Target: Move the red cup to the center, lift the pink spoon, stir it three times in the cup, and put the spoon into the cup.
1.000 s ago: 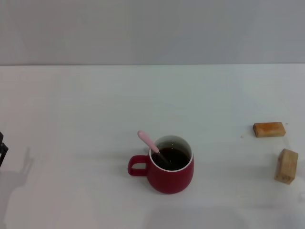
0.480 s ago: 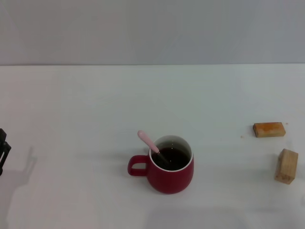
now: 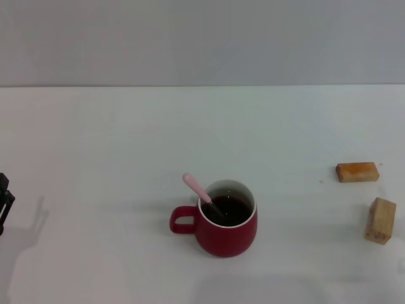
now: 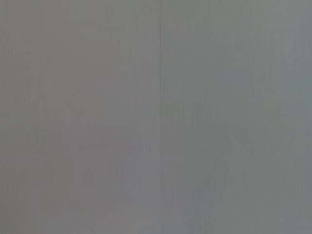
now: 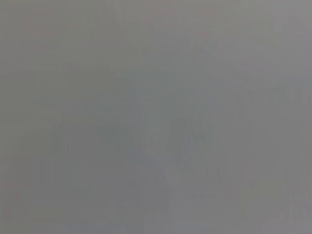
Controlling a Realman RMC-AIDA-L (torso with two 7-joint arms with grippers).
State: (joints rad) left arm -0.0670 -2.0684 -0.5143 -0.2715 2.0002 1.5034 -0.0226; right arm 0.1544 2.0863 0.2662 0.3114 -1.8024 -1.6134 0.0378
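Note:
The red cup [image 3: 225, 234] stands near the middle front of the white table [image 3: 126, 139] in the head view, handle turned to the left, dark liquid inside. Leaning in it is the pink spoon [image 3: 196, 187], its bowl down in the liquid and its pale pink handle sticking out over the rim toward the upper left. My left gripper [image 3: 4, 202] shows only as a dark sliver at the far left edge, well away from the cup. The right gripper is out of view. Both wrist views show only plain grey.
Two tan wooden blocks sit at the right: both lying flat [image 3: 357, 171], one closer to the edge [image 3: 380, 220]. A grey wall runs behind the table's back edge.
The left gripper at the left edge has shifted slightly, showing a little more than a second ago. The cup and spoon have not moved.

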